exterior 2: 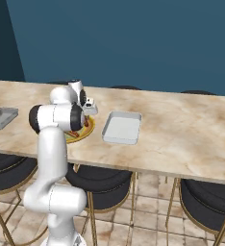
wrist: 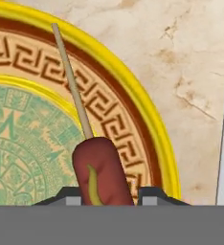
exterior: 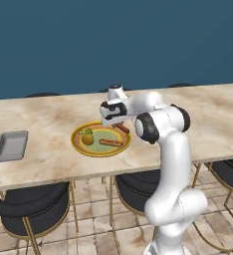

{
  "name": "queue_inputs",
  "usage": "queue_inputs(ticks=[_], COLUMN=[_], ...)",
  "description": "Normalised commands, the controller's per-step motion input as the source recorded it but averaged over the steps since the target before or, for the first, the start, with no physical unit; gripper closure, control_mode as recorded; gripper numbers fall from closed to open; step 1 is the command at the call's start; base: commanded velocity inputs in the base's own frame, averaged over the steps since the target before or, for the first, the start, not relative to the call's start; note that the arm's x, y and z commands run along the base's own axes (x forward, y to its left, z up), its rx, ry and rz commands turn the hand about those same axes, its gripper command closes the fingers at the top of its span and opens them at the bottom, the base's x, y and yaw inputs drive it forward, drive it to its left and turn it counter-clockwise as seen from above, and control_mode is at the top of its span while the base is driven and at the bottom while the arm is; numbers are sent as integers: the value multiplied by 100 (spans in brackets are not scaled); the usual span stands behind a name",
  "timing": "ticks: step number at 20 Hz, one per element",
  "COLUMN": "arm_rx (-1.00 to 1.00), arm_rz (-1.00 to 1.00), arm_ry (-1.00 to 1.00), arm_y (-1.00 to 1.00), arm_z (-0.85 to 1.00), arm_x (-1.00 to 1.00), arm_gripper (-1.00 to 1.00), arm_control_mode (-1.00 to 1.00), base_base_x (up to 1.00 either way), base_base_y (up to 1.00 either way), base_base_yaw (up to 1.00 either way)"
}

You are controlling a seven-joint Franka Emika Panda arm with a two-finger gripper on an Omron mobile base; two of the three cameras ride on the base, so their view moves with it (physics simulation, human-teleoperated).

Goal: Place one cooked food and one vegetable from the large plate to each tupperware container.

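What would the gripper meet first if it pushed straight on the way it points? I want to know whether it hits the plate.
The gripper already straddles a sausage on a stick; going on, it would probably press into the large plate beneath.

A long marble counter (exterior: 49, 114) runs left to right, beige with brown veining, and behind it a flat dark blue wall (exterior: 113, 40) closes off the far side. Under the near edge sit black-cushioned stools (exterior: 31, 209) on thin gold legs, more of them over to the right (exterior 2: 208, 194). Below them lies a floor (exterior 2: 148, 216) of brownish tiles.
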Motion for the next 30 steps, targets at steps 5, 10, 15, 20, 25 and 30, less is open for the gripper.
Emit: queue_inputs(ticks=[5, 10, 15, 20, 25, 30], arm_rx=[0, 0, 0, 27, 11, -4], arm_rz=[-30, -47, -34, -7, 11, 19], arm_ry=[-9, -1, -9, -1, -1, 5], arm_y=[-53, -90, -100, -93, -58, -2], arm_z=[100, 66, 33, -21, -70, -17], arm_x=[-12, -12, -46, -26, -25, 60], arm_gripper=[100, 100, 100, 100, 100, 100], arm_control_mode=[-100, -100, -100, -100, -100, -100], base_base_x=[0, 0, 0, 0, 0, 0], base_base_y=[0, 0, 0, 0, 0, 0], base_base_yaw=[0, 0, 0, 0, 0, 0])
